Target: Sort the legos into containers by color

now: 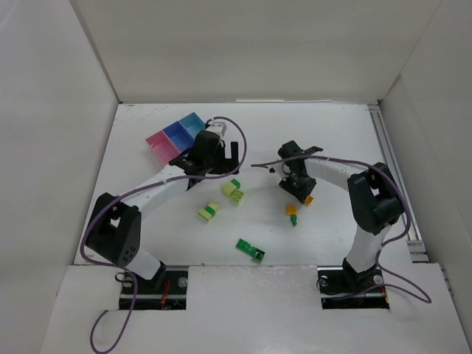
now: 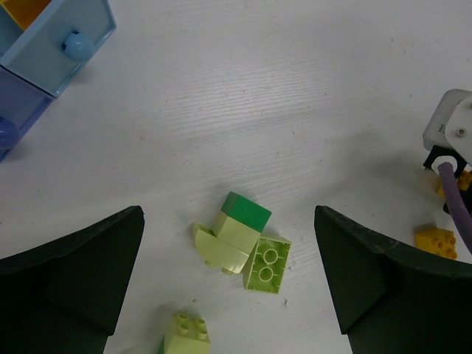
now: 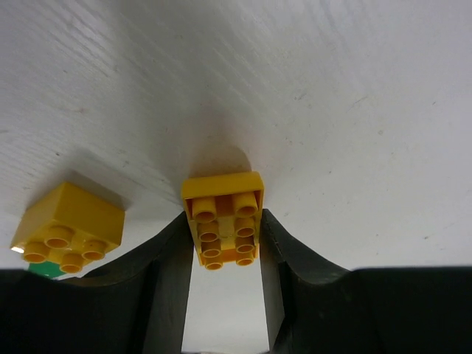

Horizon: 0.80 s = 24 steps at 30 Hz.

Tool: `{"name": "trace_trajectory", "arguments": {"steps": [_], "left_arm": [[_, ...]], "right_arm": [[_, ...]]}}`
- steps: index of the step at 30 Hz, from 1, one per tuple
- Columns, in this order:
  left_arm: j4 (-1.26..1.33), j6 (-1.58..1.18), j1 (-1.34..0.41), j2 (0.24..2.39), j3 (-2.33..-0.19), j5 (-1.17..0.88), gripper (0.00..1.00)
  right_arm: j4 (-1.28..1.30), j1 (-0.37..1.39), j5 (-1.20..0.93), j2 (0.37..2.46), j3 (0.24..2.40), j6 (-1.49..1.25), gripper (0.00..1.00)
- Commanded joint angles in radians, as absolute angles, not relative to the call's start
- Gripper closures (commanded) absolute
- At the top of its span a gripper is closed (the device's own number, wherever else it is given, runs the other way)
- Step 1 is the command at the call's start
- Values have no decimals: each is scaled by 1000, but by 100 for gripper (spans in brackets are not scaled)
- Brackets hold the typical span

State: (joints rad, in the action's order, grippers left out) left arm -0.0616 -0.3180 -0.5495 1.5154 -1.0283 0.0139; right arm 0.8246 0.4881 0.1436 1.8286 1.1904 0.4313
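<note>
Your white table (image 1: pixel 332 133) carries pink and blue bins (image 1: pixel 164 141) at its far left. Your left gripper (image 2: pixel 227 243), spread wide, hangs above a lime-and-green cluster (image 2: pixel 240 236). Right of centre, your right gripper (image 3: pixel 225 247) pinches an orange brick (image 3: pixel 223 210) low over the table. A second orange brick (image 3: pixel 68 221) sits just beside it. A dark green brick (image 1: pixel 251 250) lies nearer you.

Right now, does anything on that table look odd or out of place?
Nothing broken or spilled. Legos lie scattered away from the bins; one pale yellow-and-green piece seems tipped over beside a lime brick.
</note>
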Motion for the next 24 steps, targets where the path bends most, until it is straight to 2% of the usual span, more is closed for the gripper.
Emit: {"name": "trace_trajectory", "arguments": {"steps": [1,4,8,11,14,20,24], "left_arm": [[-57,-305,-541,1415,-1058,-24,0],[-12,-325,-532,1373,-1039,-113,0],[66,-350,-532,1292,-996,-283,0],[138,-369,-532,1226,-965,-458,0],[182,-393,-532,1200,-956,-509,0],[146,-393,-687,1190,-992,-372,0],[137,-405,-724,1181,-992,-304,0]], "right_arm": [[743,468,87,1747,1209,445,77],[692,445,48,1642,1209,434,83],[557,436,-110,1493,1192,465,83],[384,446,-398,1390,1126,465,83],[238,472,-549,1324,1065,445,82],[158,549,-590,1324,1066,445,79],[115,595,-620,1324,1066,445,79]]}}
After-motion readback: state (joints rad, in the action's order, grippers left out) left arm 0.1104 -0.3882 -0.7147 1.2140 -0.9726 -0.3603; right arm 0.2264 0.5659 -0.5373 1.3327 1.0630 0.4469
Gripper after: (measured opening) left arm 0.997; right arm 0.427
